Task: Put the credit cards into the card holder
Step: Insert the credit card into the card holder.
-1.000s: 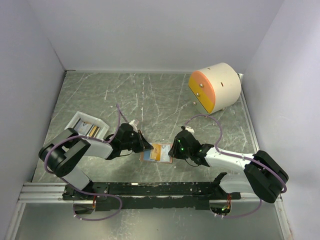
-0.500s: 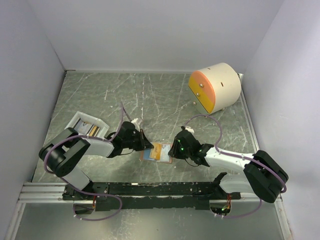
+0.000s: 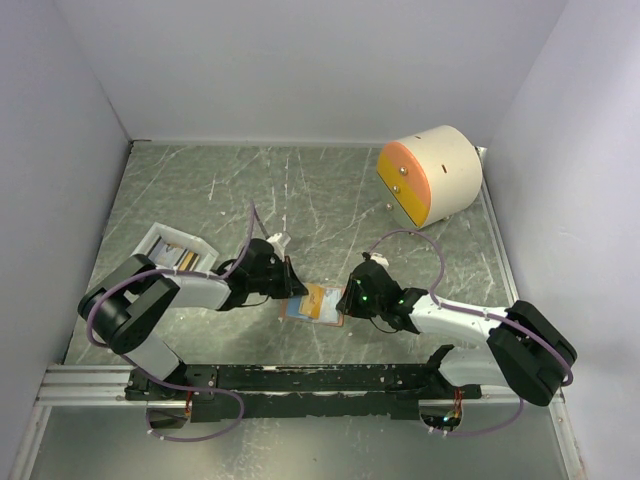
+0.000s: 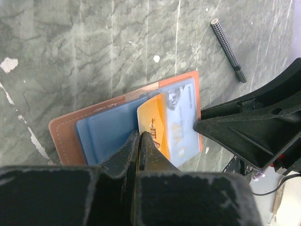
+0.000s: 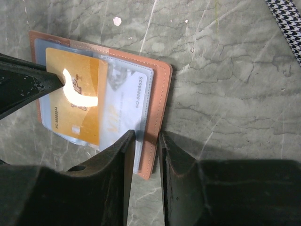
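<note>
A grey-green marbled bench (image 3: 300, 200), walled in white on three sides, carries the card holder (image 3: 316, 305), which lies opened flat near the front middle, between the two arms. On its inner pocket rests a pale blue-white card (image 4: 186, 117), with an orange card (image 4: 157, 122) lying slantwise over it. The left pincer (image 4: 141, 136) is fully closed, its joined tips set against the orange card's left edge; I cannot tell whether they pinch the card or only touch it. The right pincer (image 5: 146, 141) has its jaws a little apart, straddling the holder's right edge. A white tray (image 3: 150, 238) with further cards (image 3: 178, 257) sits at the left, and a cream cylinder (image 3: 432, 172) stands at the far right.
</note>
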Controlling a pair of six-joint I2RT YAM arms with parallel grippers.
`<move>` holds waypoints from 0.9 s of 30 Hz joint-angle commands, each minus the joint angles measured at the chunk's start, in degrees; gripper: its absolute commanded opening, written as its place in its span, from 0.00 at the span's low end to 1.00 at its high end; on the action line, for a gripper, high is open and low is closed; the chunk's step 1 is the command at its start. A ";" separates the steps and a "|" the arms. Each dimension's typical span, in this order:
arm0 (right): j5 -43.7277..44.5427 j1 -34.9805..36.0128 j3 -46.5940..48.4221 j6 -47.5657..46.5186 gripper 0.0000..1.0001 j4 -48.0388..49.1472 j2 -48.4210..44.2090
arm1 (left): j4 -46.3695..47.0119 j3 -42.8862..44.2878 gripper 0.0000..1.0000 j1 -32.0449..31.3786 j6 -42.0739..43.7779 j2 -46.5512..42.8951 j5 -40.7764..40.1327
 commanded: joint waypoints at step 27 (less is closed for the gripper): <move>-0.52 -0.01 -1.60 -0.33 0.19 -2.08 1.46 | -16.33 9.41 0.07 -0.62 15.64 0.83 1.69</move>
